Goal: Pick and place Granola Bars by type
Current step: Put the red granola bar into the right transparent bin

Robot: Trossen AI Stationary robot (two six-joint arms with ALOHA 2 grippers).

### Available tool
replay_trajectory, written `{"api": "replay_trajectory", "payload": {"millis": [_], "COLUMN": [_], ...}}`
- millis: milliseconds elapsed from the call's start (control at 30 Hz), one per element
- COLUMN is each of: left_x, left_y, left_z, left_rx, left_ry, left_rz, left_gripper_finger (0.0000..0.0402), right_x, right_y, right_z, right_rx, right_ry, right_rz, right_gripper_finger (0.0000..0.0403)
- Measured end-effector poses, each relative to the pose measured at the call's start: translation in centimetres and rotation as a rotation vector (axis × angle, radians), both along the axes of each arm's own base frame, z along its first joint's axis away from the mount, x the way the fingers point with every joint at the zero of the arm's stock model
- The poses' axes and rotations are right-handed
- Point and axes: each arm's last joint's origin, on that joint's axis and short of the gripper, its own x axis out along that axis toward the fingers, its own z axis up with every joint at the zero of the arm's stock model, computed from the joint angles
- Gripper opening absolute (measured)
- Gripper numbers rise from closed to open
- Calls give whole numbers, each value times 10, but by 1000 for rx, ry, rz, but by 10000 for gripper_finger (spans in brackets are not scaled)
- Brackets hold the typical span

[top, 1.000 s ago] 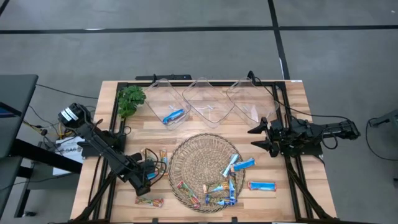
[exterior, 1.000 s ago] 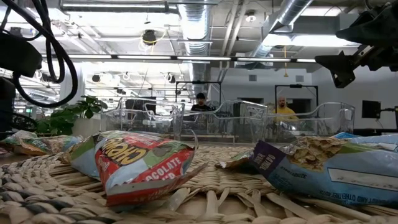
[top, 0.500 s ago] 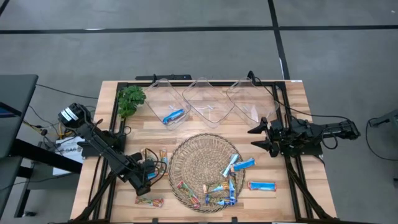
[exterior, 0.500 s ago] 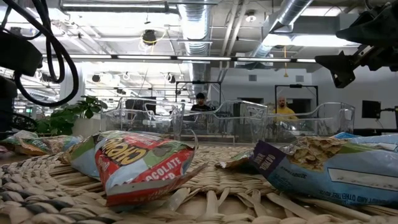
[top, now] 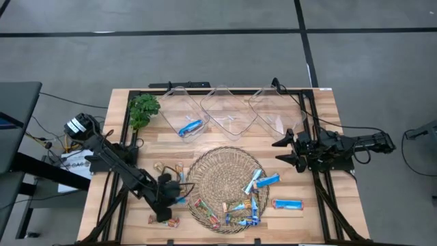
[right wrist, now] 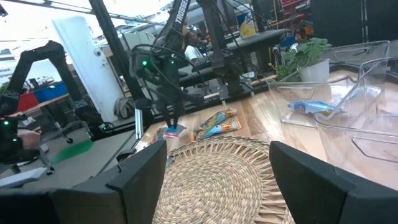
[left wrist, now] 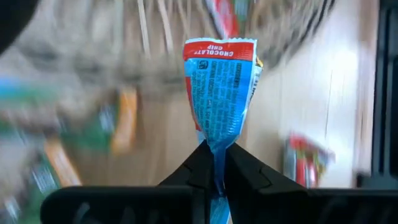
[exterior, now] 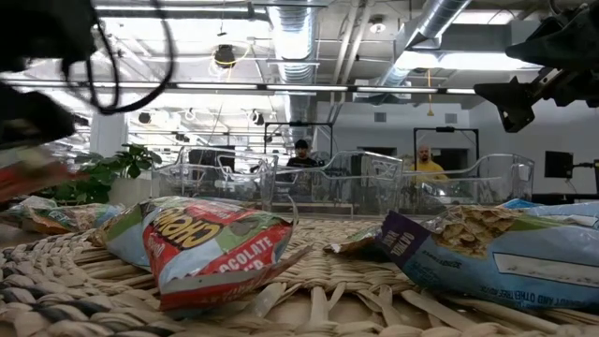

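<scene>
I had the left gripper (left wrist: 214,163) clamped on a bar (left wrist: 219,93) by its end, lifted just beside the tray (top: 222,179) for sorting into a bin (top: 179,109), while the right gripper (top: 281,150) waited open.

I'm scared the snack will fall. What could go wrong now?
The left gripper pinches only one end of the chocolate chip bar, so it might slip out when carried. It also hangs near the wicker tray and loose bars, and could bump them.
</scene>
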Motion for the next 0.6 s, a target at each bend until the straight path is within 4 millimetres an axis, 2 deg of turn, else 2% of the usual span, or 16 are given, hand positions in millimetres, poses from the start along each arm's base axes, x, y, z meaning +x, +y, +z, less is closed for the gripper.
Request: {"api": "replay_trajectory", "payload": {"millis": [167, 333, 600], "left_x": [25, 55, 90], "left_y": [16, 38, 85], "left_z": [8, 25, 56], "left_rx": [87, 158, 241], "left_ry": [-189, -432, -761], "left_rz": [15, 58, 156], "left_gripper_finger": [20, 20, 20], "right_x": [0, 0, 0], "right_y": [0, 0, 0], "right_z": [0, 0, 0], "right_rx": [0, 0, 0], "right_ry": [0, 0, 1], "right_rz": [0, 0, 0], "right_gripper_finger": [280, 280, 280]}}
